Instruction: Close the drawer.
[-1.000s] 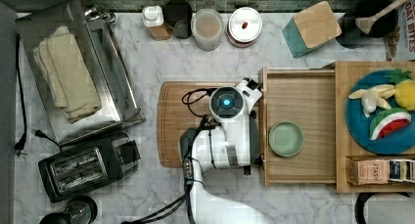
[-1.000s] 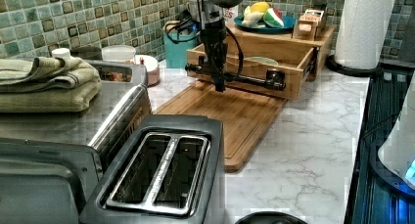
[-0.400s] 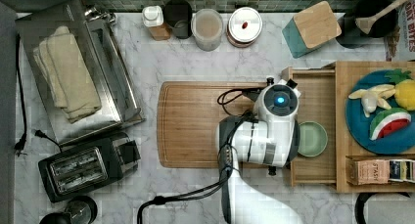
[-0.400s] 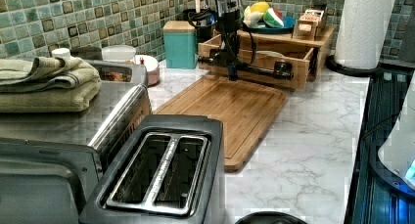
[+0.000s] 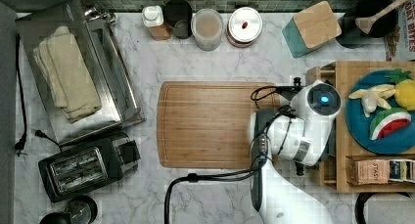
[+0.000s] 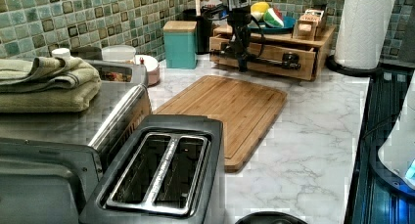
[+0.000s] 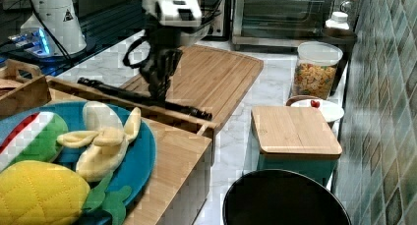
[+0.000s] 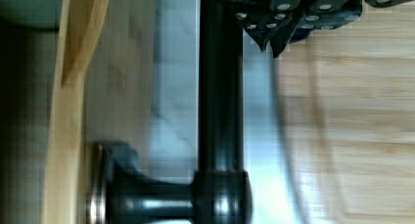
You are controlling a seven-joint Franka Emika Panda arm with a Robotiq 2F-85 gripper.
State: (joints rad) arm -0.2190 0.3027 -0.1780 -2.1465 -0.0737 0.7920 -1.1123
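The light-wood drawer (image 6: 286,55) sticks out only a short way from under the cabinet top (image 5: 342,94). Its corner (image 5: 315,73) shows beside my wrist in the top view. The long black bar handle (image 6: 266,62) (image 7: 123,94) (image 8: 220,97) runs along the drawer front. My gripper (image 6: 241,66) (image 7: 158,89) (image 8: 270,42) points down on the cutting-board side of the bar. Its fingertips are together and rest against the handle, holding nothing. The inside of the drawer is mostly hidden.
The brown cutting board (image 5: 210,123) lies in front of the drawer. A blue plate (image 5: 372,136) of toy fruit sits on the cabinet top. A teal wood-lidded box (image 5: 311,28), jars (image 5: 206,28), a toaster (image 5: 80,168) and a paper-towel roll (image 6: 364,26) stand around.
My arm has moved to the top view's right with the handle ahead of it, and the drawer has slid far in. The green bowl inside is now mostly covered.
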